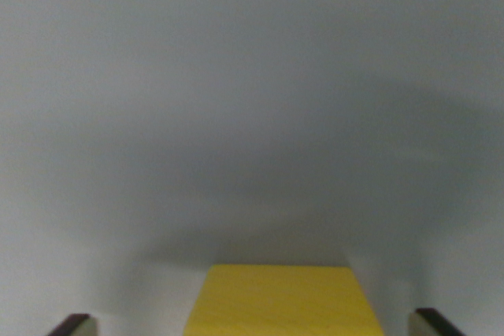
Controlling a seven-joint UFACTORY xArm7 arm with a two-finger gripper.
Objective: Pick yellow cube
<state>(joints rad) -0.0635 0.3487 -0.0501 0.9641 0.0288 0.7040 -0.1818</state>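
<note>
A plain pale grey surface (252, 100) filled the wrist view, blurred and dimly shadowed. The yellow cube (282, 300) sat on it at the bottom centre, flat-topped, evenly coloured. The gripper (256, 326) stood wide, its fingertips (75, 325) flanking the cube, clear of both sides.

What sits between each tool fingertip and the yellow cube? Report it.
Nothing: in the wrist view only bare grey surface separates the yellow cube from either fingertip of the tool.
</note>
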